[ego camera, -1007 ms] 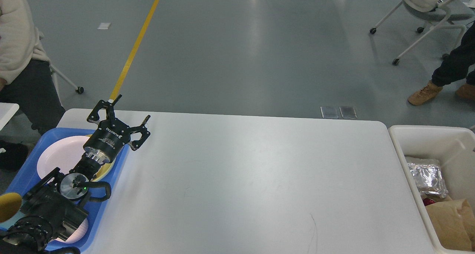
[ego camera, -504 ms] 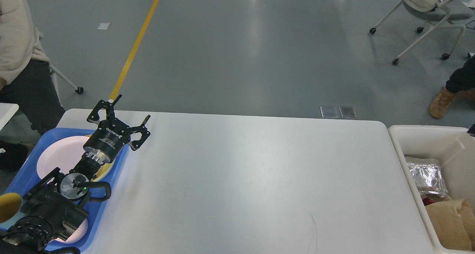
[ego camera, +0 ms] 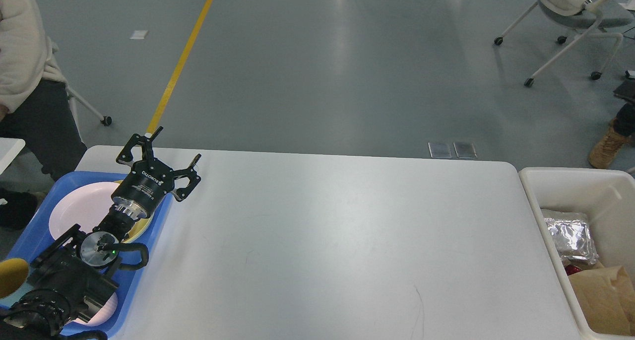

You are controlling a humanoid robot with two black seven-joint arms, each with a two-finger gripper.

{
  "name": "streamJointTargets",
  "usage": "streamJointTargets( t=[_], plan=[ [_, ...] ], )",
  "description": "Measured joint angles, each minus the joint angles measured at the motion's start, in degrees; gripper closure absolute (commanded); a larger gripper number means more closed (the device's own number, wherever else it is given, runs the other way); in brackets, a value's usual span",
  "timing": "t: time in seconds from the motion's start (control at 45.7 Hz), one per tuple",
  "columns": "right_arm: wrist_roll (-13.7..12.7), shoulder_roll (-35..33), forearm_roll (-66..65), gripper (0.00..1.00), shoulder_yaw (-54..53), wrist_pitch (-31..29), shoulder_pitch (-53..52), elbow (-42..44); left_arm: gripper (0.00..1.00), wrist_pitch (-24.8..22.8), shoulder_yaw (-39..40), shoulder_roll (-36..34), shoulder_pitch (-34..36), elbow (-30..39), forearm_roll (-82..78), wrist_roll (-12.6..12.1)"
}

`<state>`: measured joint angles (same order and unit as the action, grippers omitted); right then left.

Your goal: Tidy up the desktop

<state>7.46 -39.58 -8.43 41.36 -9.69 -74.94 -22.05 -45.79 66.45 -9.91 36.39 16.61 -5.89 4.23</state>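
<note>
The desktop is a wide white tabletop with rounded corners, and nothing but the blue tray lies on its surface. My left gripper hovers over the table's far left corner, just past the blue tray. Its two black fingers are spread wide apart and hold nothing. My right arm and its gripper are out of view.
The blue tray at the left holds a pink plate, a yellow plate edge and a yellow dish. A white bin at the right holds foil and brown paper. People and wheeled chairs stand beyond the table.
My left arm has stayed still. The person's booted foot at the far right has shifted further right and lower.
</note>
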Motion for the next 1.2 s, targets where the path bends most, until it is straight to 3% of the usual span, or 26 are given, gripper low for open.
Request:
streamJointTargets(
  t=[0.767, 1.205],
  plan=[
    [-0.14, 11.72, 2.42, 0.0, -46.99, -0.76, -0.89, -0.58, 0.03, 0.0, 0.0, -0.01, 0.0, 0.0, 0.0, -0.01],
    [-0.16, 30.19, 7.2, 0.0, -51.84, -0.2, 2.25, -0.62, 0.03, 0.0, 0.0, -0.01, 0.0, 0.0, 0.0, -0.02]
  ],
)
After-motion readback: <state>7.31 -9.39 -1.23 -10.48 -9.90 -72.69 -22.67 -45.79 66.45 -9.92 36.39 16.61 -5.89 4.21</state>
